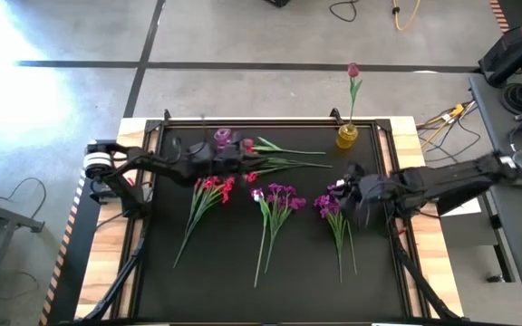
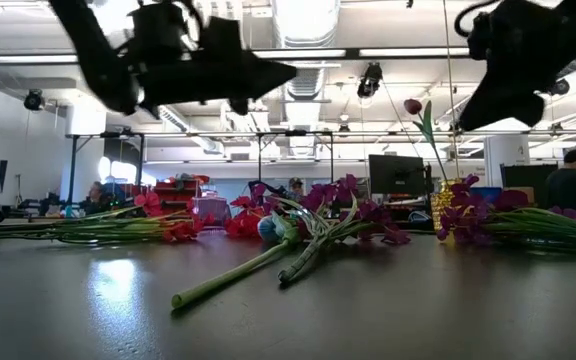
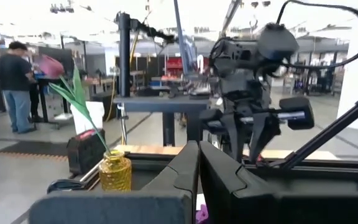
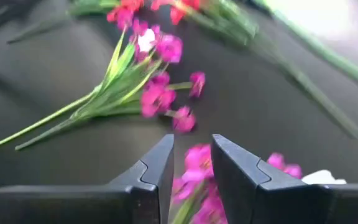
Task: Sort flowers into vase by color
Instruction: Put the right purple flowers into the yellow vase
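I can read no brand, label or writing in any view.

My left arm reaches in from the left edge of the bench (image 1: 152,272), its left pincer (image 1: 240,159) up near the far side over the green stems; in its wrist view the 2 fingers (image 3: 185,168) sit pressed together with nothing between them. My right arm comes in from the right, bent at the elbow, and the right pincer (image 1: 344,188) hangs above the right purple bunch (image 1: 330,206); its fingers (image 4: 157,168) stand slightly apart, with purple blooms showing through the gap below, not gripped.

From above I see the red flowers (image 1: 214,188) left of centre, a middle purple bunch (image 1: 279,197) beside them, and the right purple bunch well apart from the red ones. A yellow vase (image 1: 347,136) stands at the far right of the bench holding 1 dark pink bud (image 1: 352,70) upright.

Only the low view shows both arms raised clear of the bench surface. The left wrist view and the low view show a person (image 3: 16,84) standing in the room beyond.
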